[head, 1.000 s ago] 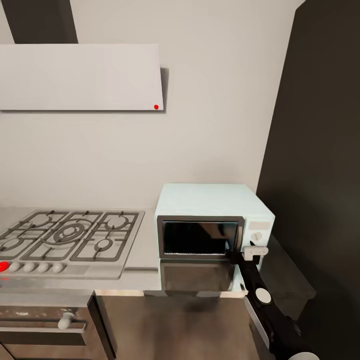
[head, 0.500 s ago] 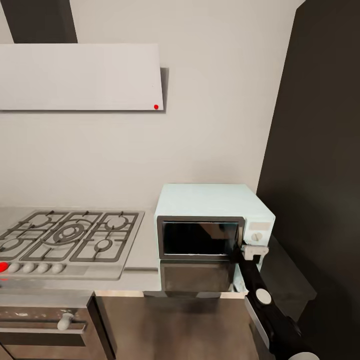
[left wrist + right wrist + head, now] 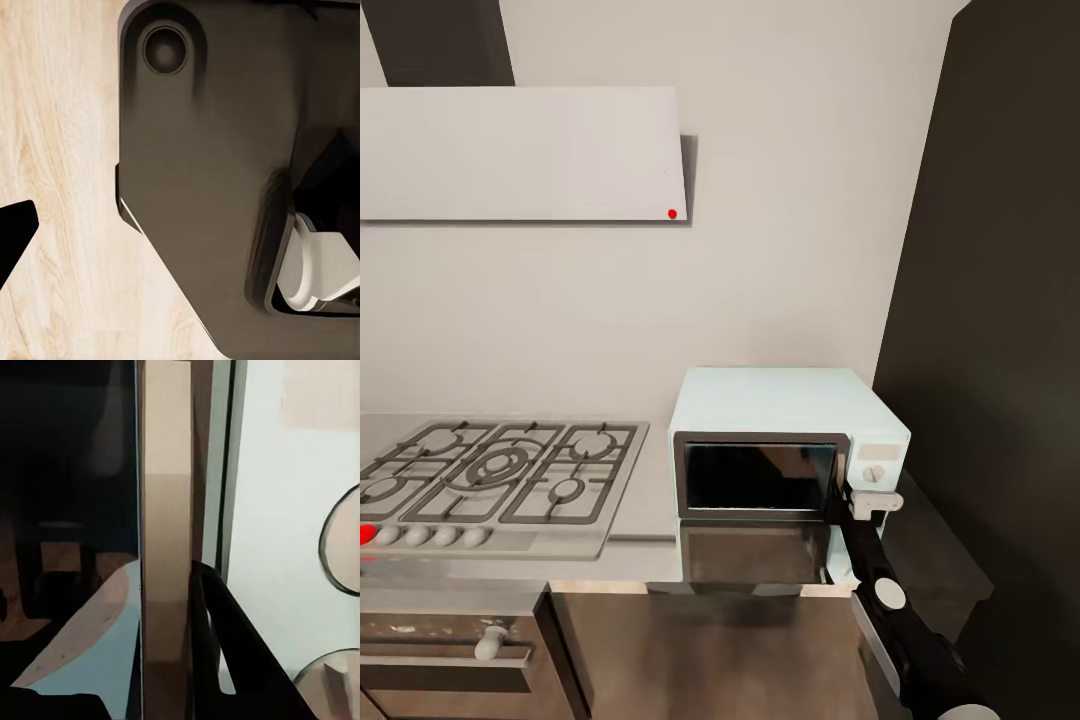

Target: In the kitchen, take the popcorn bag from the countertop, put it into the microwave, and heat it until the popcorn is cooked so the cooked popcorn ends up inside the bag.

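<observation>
Microwave (image 3: 785,445) sits shut on the grey counter (image 3: 640,540) beside the hob (hard, heavy, staying put), so take its door by the steel edge strip (image 3: 166,547), where the right gripper (image 3: 857,500) fingers look closed around it.

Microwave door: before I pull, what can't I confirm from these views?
- Microwave interior: head view, dark reflective door glass hides it.
- Right gripper closure on the handle: head view too small; right wrist view shows one dark finger beside the strip, not the other side.
- Left gripper state: left wrist view cuts the fingers at the edge.
</observation>
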Motion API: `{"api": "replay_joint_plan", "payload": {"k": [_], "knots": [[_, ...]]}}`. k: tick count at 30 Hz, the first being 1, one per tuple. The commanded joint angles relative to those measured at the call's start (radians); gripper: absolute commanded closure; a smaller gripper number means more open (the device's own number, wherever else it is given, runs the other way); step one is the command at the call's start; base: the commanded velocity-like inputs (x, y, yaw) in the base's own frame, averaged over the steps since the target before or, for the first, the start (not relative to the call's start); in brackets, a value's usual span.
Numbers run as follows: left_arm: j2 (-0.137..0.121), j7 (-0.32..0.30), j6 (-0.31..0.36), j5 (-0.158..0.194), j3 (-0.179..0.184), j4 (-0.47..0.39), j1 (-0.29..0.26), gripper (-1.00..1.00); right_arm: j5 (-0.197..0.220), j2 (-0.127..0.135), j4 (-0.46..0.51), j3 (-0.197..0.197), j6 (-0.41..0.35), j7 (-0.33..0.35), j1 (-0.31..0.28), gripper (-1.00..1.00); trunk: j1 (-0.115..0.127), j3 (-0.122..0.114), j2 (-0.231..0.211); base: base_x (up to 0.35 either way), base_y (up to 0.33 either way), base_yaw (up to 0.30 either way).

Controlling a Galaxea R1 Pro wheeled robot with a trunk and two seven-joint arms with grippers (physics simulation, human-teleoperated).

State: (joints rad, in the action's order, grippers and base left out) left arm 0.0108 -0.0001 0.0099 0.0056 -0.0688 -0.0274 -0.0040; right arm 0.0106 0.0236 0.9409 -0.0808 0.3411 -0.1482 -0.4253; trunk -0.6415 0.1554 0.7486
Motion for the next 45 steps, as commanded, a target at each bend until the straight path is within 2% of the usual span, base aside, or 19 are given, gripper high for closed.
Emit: {"api": "replay_joint_plan", "payload": {"k": [1,45], "knots": [[0.001,0.000,0.001,0.001,-0.006,0.000,-0.001,-1.00,-0.015,0.001,0.004,-0.019,-0.001,-0.002,-0.001,1.00,0.000,0.001,0.001,0.000,0.000,0.000],[0.003,0.000,-0.001,0.001,-0.008,0.000,-0.001,-1.00,-0.015,0.001,0.002,-0.020,-0.001,-0.001,-0.001,1.00,0.000,0.001,0.001,-0.124,0.023,0.000]]}}
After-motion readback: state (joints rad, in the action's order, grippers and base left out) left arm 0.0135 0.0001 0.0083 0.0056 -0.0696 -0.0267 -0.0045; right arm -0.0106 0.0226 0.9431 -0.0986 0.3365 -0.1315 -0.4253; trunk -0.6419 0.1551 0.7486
